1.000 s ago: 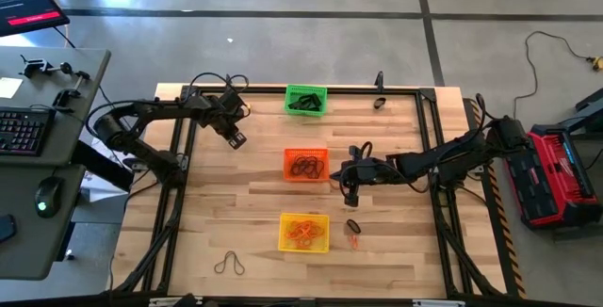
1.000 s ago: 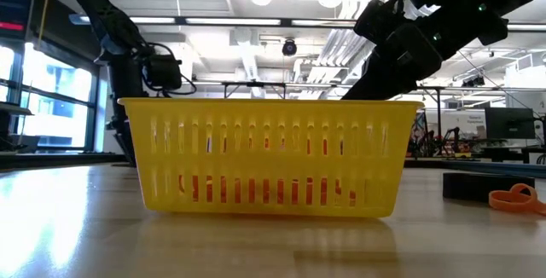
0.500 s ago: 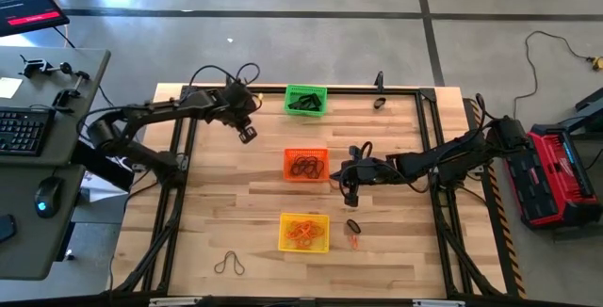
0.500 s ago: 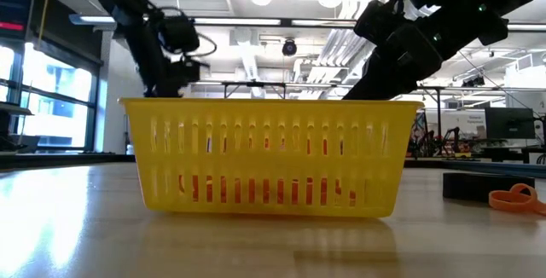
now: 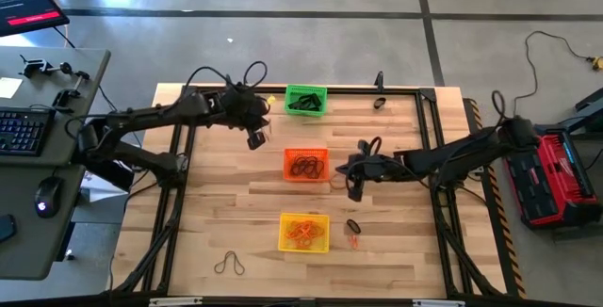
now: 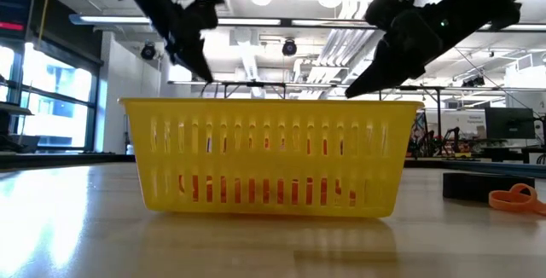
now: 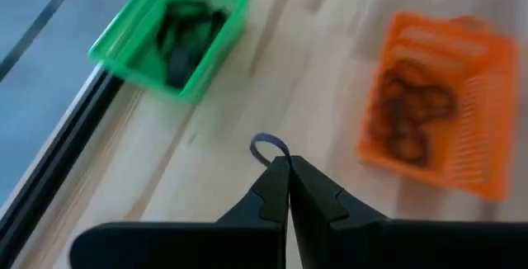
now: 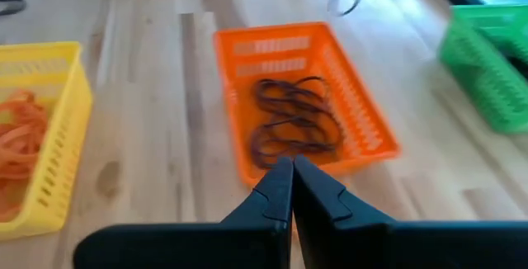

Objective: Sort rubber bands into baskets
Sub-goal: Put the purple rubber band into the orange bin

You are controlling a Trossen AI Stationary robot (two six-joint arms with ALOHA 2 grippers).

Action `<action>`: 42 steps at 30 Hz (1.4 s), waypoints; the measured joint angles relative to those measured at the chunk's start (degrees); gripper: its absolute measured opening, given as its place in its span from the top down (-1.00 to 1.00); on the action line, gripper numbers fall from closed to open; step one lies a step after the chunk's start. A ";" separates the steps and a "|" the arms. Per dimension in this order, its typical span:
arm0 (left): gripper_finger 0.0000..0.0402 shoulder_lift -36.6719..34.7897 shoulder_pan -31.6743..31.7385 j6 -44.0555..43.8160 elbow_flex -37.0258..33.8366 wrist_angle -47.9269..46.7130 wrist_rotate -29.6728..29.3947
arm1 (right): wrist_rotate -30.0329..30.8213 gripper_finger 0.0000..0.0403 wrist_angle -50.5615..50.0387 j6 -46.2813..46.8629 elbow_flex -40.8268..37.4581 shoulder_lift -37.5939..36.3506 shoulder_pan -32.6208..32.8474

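Landmark: the orange basket (image 5: 306,164), mid-table, holding dark brown bands (image 8: 290,120).

The loose dark band (image 5: 229,266) lies well off from the orange basket, near the table's front edge, beyond the yellow basket (image 5: 303,233); nothing is near it.

The left gripper (image 5: 254,139) hangs above the wood between the orange basket and the green basket (image 5: 305,100). Its jaws are pressed together on a small bluish loop (image 7: 270,144) that sticks out past the tips. The pinch looks thin, so we judge the loop could slip out in transit and land on bare wood or in the wrong basket. The loop's colour is also ambiguous, which makes mis-sorting a risk: the green basket holds thick black bands (image 7: 186,34).

The yellow basket holds orange bands (image 5: 302,232).

The right gripper (image 5: 355,188) hovers just beside the orange basket, on its side away from the left arm. Its fingers are closed and we see nothing between them. Two stray bands (image 5: 353,234), one dark and one orange, lie beside the yellow basket. If the jaws descend closed, they would likely shove the strays rather than catch one.

We can read no brands, labels or writing in any view.
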 joint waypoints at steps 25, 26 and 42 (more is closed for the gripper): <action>1.00 6.06 -15.32 -1.47 9.65 7.53 -0.10 | 3.23 1.00 -3.66 -0.04 0.00 -4.90 0.01; 1.00 6.80 -15.38 -1.44 9.65 7.92 0.27 | 3.23 1.00 -3.66 -0.05 0.00 -4.90 0.01; 1.00 10.93 -16.20 -1.51 9.65 11.31 3.36 | 3.21 1.00 -4.12 -0.03 0.00 -4.90 0.01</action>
